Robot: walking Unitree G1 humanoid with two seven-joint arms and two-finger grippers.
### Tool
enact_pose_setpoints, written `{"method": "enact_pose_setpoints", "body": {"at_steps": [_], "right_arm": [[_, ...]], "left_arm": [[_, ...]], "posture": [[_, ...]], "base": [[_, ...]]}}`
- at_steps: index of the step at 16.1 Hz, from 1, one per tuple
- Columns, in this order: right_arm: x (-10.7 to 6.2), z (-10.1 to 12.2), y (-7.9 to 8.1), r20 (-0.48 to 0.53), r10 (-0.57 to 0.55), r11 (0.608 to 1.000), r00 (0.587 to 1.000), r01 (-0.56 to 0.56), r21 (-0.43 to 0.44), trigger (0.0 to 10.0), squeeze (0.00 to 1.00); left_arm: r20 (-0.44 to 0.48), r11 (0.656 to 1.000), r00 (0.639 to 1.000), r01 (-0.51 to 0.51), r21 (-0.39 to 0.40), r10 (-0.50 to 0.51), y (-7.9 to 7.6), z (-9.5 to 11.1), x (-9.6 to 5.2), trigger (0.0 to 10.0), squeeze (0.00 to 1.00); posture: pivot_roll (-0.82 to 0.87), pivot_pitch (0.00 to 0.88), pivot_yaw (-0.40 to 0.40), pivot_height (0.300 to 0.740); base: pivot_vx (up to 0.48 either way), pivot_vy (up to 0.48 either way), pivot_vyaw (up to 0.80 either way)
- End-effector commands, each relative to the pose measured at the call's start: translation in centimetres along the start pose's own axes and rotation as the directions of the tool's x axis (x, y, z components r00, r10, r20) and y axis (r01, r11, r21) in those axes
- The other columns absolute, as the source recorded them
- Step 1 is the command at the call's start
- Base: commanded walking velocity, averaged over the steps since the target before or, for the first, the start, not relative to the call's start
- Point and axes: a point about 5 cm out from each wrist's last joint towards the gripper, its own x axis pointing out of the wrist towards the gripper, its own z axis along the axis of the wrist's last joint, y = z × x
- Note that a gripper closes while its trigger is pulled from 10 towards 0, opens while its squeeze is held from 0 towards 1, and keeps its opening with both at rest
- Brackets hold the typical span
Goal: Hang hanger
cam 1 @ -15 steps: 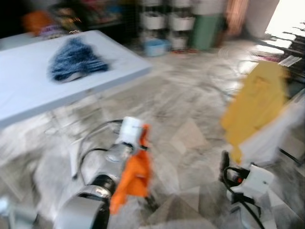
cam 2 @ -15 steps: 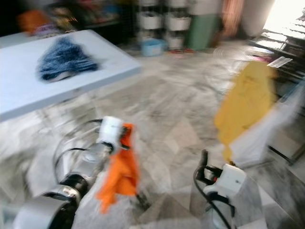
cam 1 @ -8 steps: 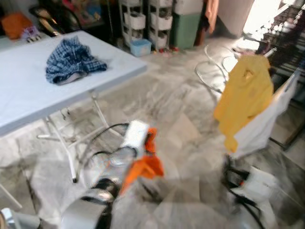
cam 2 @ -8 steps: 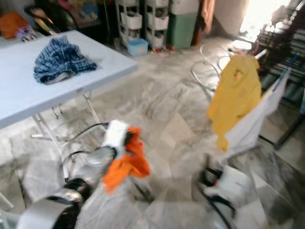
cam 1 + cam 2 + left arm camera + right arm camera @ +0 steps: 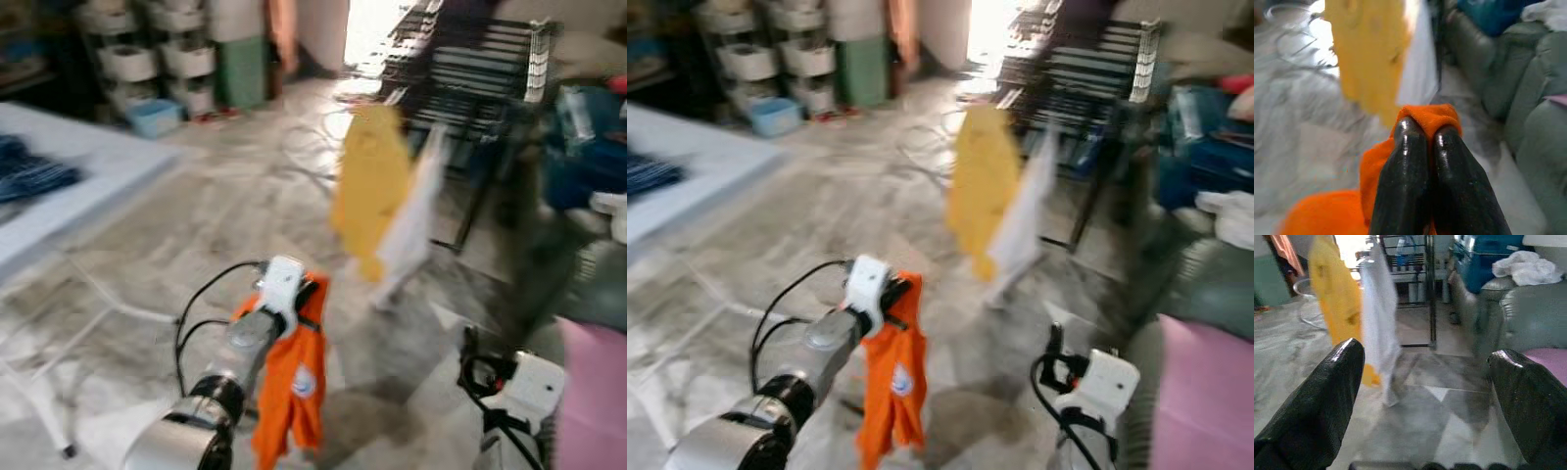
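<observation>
Marble floor [image 5: 245, 196]; left claw [image 5: 1427, 134] on orange garment [image 5: 292, 392]

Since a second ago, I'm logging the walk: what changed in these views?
The camera turned toward the drying rack; the table slid to the left edge, no real move of things. The orange garment hangs straighter from the left pincer. Unchanged: that pincer stays shut on it, the right pincer stays open, and the yellow garment hangs on the rack.

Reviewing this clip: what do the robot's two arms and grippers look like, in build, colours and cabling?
The left arm is a silver metallic tube with a black joint ring, a white block at the wrist and thin black cables looping beside it. The right arm's wrist carries a white housing with black cables. The left gripper and right gripper each have two long, glossy black, rounded fingers.
</observation>
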Motion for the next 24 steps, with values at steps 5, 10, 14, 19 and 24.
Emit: {"method": "enact_pose_setpoints", "body": {"at_steps": [5,10,14,19,24], "right_arm": [[-0.2,-0.1,0.2,0.003,-0.012,1.000,1.000,0.012,0.015,10.0,0.00],[-0.6,-0.4,0.4,-0.007,-0.015,1.000,1.000,0.015,0.026,10.0,0.00],[-0.6,-0.4,0.3,-0.006,-0.018,1.000,1.000,0.018,0.026,10.0,0.00],[-0.6,-0.3,0.2,0.001,-0.022,0.999,1.000,0.022,0.027,10.0,0.00],[-1.5,-0.8,1.2,-0.009,-0.025,0.999,1.000,0.026,0.044,10.0,0.00]], "left_arm": [[0.007,0.999,1.000,-0.011,0.037,0.010,0.7,1.4,0.5,10.0,0.00],[-0.005,0.999,1.000,-0.001,0.053,0.001,0.8,1.4,0.6,10.0,0.00],[-0.015,0.998,1.000,0.001,0.066,0.000,0.5,1.2,0.6,10.0,0.00],[-0.013,0.997,1.000,0.024,0.069,-0.023,-0.1,1.4,0.9,10.0,0.00],[-0.037,0.994,0.998,0.046,0.097,-0.043,0.1,0.9,0.6,10.0,0.00]], "posture": [[0.01,0.010,-0.001,0.740],[0.01,0.014,0.009,0.740],[0.00,0.012,0.012,0.740],[-0.01,0.029,0.021,0.740],[-0.03,0.068,0.060,0.740]], "base": [[0.200,0.000,-0.42],[0.000,0.337,0.00],[0.000,0.480,0.00],[0.000,0.480,0.00],[0.000,0.480,0.00]]}}
